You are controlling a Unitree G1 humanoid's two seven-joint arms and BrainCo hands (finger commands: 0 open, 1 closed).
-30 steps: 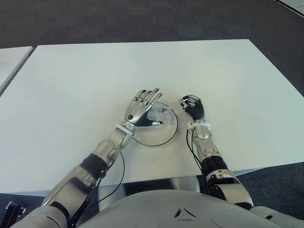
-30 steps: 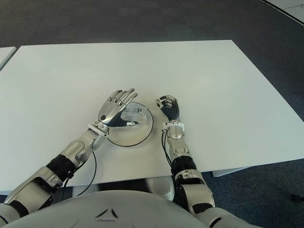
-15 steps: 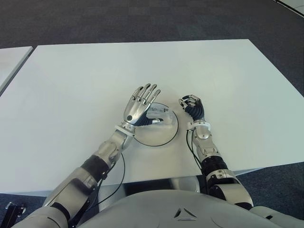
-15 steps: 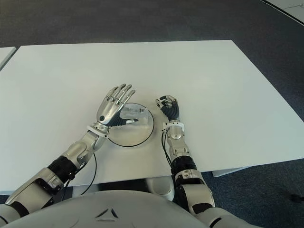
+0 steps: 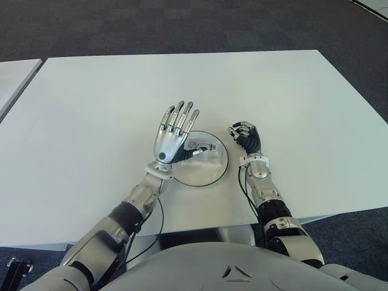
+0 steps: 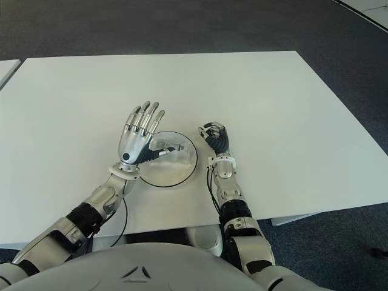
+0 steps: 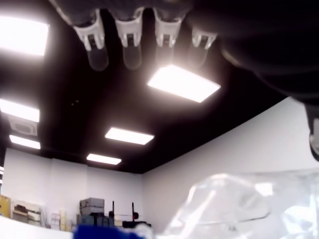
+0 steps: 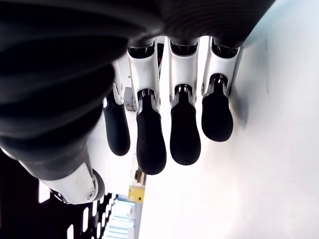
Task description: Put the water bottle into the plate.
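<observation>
So at this point your water bottle was already lying on its side in the plate, a clear bottle with a small label, sitting toward the far half of the dish. The plate itself sat near the middle of the counter, a bit closer to the near edge than the far one.

Your left hand was raised upright at the plate's left rim, palm turned toward the bottle, all four fingers stretched straight up and fanned out. It wasn't gripping anything. The thumb pointed toward the bottle, and I couldn't tell whether it was touching it or just next to it. The left wrist view backed this up: straight fingertips with ceiling lights beyond them and the clear bottle just below the palm.

Your right hand was just off the plate's right rim, fingers curled into a loose fist with nothing in it. In its own wrist view the curled fingers sat close over the white counter.
</observation>
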